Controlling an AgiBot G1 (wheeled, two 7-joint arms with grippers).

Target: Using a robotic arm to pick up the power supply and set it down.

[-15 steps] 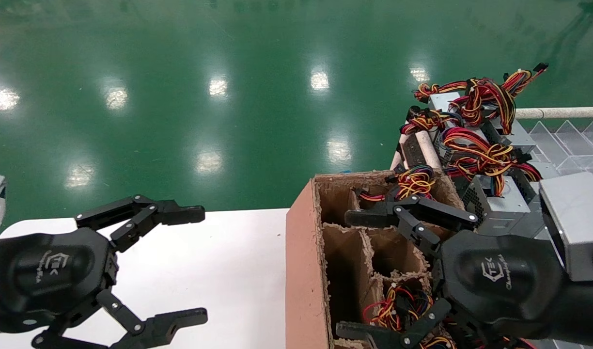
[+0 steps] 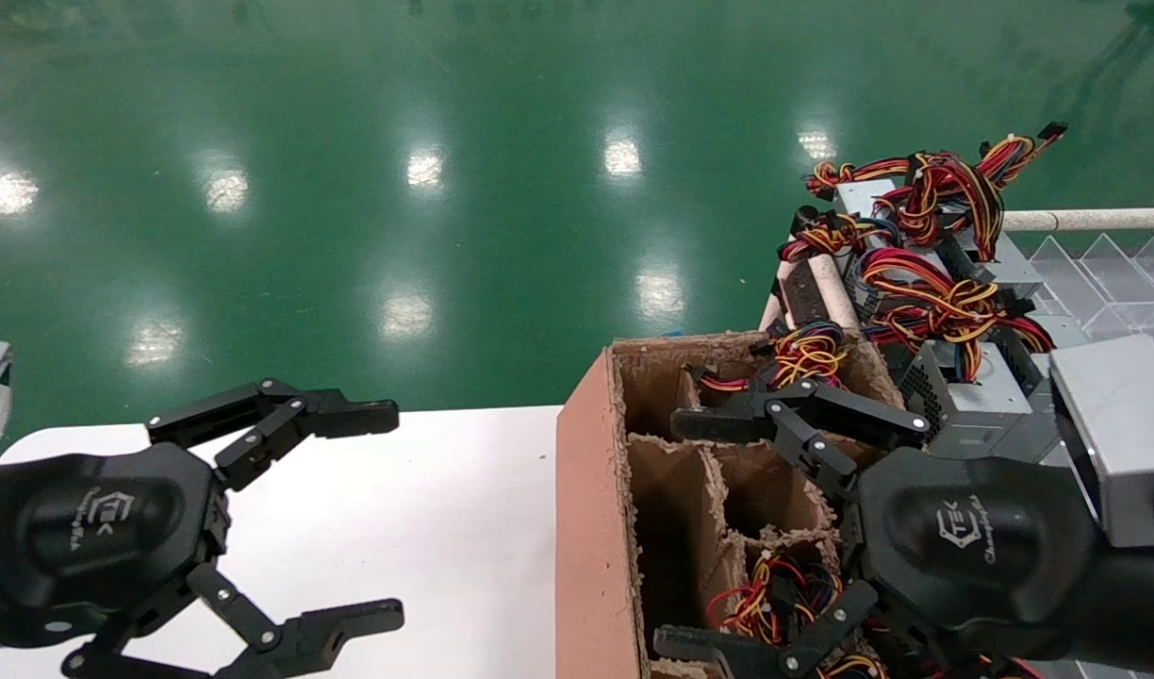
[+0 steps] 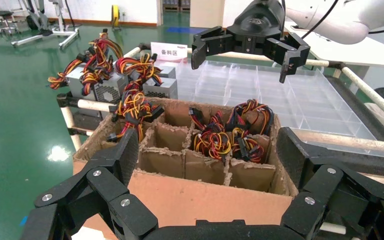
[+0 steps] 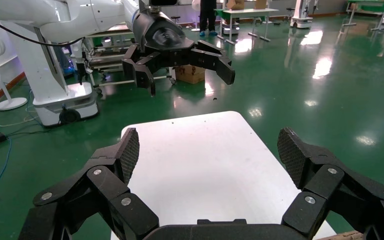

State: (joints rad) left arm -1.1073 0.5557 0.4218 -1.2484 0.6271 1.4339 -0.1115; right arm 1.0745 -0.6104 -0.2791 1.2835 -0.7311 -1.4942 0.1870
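Observation:
Several power supplies, grey metal boxes [image 2: 975, 400] with red, yellow and black wire bundles [image 2: 935, 283], lie heaped on a rack at the back right; the left wrist view shows them [image 3: 105, 89] beyond the carton. More wire bundles [image 2: 775, 594] [image 3: 220, 141] stick out of the cells of a brown cardboard carton [image 2: 591, 528]. My right gripper [image 2: 667, 533] [image 4: 207, 150] hangs open over the carton's cells, holding nothing. Over the white table [image 2: 445, 490], my left gripper [image 2: 400, 509] [image 3: 207, 150] is open and empty, left of the carton.
The carton [image 3: 190, 197] has cardboard dividers with some empty cells near its left wall. A clear plastic compartment tray [image 2: 1105, 273] and a white tube rail [image 2: 1086, 220] sit at the far right. Shiny green floor lies beyond the table [image 4: 195, 127].

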